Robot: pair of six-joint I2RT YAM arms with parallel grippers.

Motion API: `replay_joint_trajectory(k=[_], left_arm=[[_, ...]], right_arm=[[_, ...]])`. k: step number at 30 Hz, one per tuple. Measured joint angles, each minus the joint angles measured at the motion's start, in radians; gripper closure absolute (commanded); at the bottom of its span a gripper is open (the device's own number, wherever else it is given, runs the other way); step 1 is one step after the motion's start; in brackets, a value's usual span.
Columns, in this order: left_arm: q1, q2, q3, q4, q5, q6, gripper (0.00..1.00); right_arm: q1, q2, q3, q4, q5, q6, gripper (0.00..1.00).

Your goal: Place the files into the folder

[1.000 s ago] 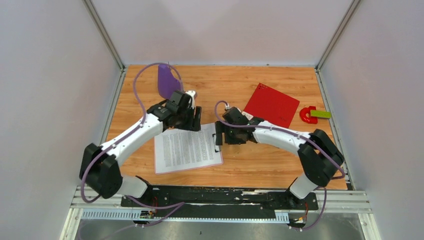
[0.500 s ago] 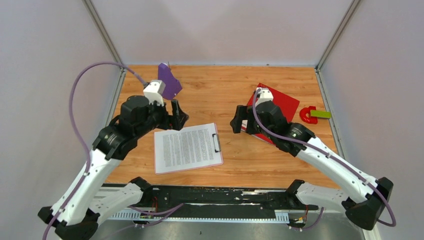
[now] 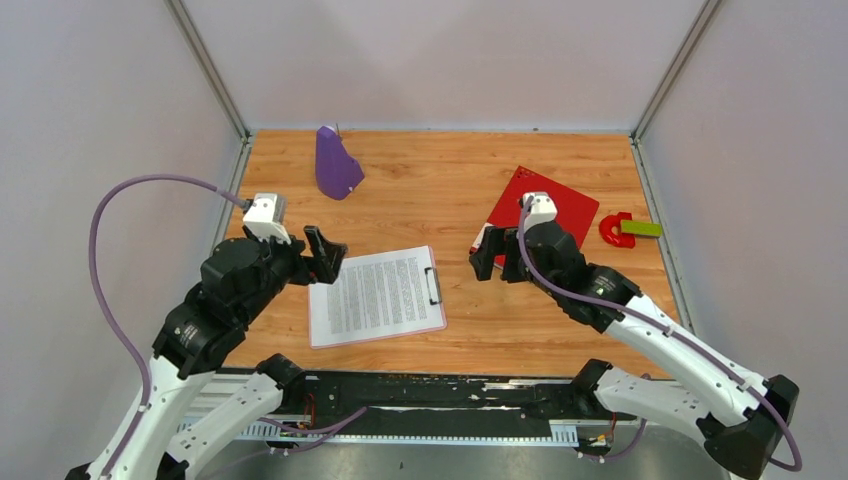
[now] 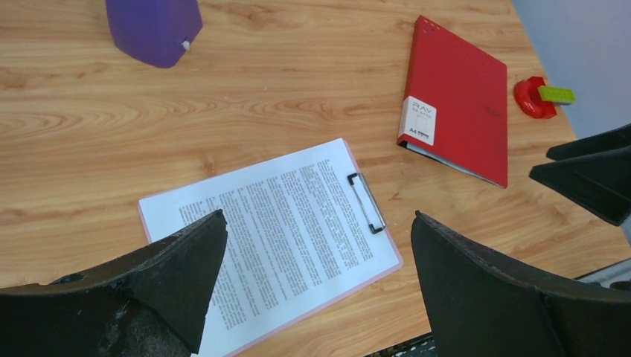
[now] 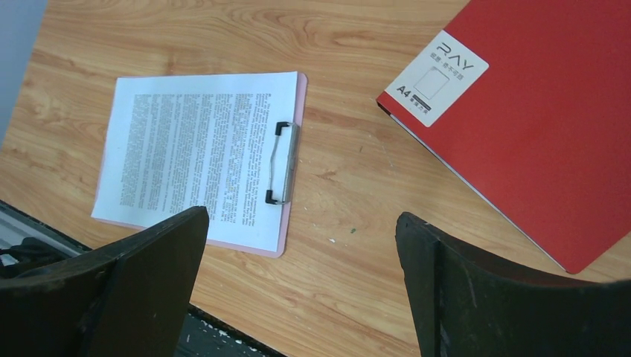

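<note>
Files: white printed paper sheets (image 3: 375, 295), lying flat under the metal clip (image 5: 281, 163) of a pink clipboard (image 5: 283, 236); number of sheets cannot be told.
Folder: flat red folder (image 3: 560, 212), closed, inside hidden; near corner hidden behind the right arm; well apart from the files.
Left gripper (image 4: 318, 219): fingers spread, holding nothing, raised by the files.
Right gripper (image 5: 301, 216): fingers spread, holding nothing.

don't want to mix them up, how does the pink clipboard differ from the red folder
The clipboard is pale pink, the folder deep red. The clipboard carries printed sheets under its metal clip; the folder lies closed, bare except a white label. Both lie flat on the wooden table.
</note>
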Motion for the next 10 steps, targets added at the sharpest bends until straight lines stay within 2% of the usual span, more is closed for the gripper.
replay_joint_trajectory(k=[10], left_arm=[[0.0, 0.015, -0.021, -0.018, -0.019, -0.003, 0.0]], right_arm=[[0.0, -0.09, -0.021, 0.056, -0.026, -0.015, 0.01]])
